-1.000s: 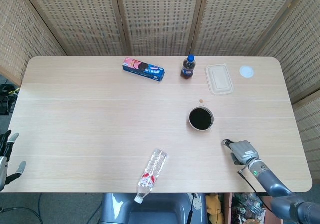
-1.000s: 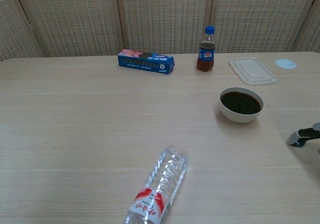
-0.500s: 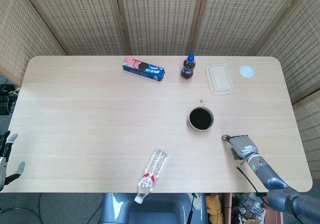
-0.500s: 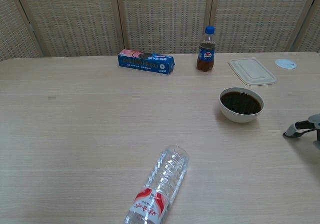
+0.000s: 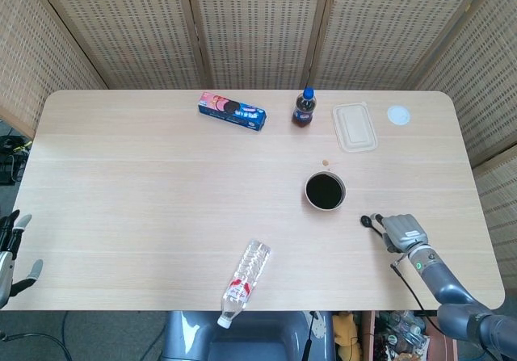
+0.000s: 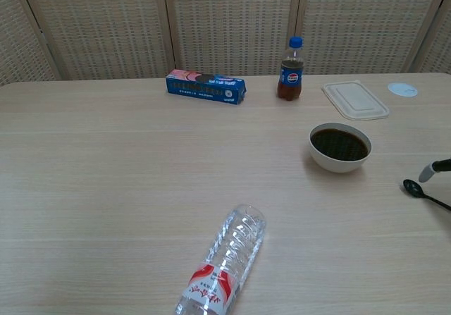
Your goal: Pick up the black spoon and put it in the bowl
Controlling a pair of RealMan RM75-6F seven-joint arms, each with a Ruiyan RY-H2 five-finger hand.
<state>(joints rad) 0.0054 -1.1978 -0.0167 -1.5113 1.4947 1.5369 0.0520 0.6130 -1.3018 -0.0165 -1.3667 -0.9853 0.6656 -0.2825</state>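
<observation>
The desk (image 5: 161, 183) is pale wood grain, backed by woven screens (image 5: 258, 22). On it I see a clear water bottle (image 6: 225, 262) lying on its side near the front edge, a blue biscuit box (image 6: 206, 86) at the back, a lidded rectangular container (image 6: 354, 99), a white bowl (image 6: 340, 146) with dark contents, a small cola bottle (image 6: 290, 69) upright with blue cap, and a round white lid (image 6: 402, 89) at the far right. My right hand (image 5: 402, 232) rests over the desk to the right of the bowl, back upward; I cannot tell whether its fingers grip anything. The black spoon (image 6: 423, 192) lies on the desk just beside that hand: thin, glossy black, small oval head pointing toward the bowl, handle running under the hand. My left hand (image 5: 14, 252) sits off the desk's left front corner, fingers apart, holding nothing.
</observation>
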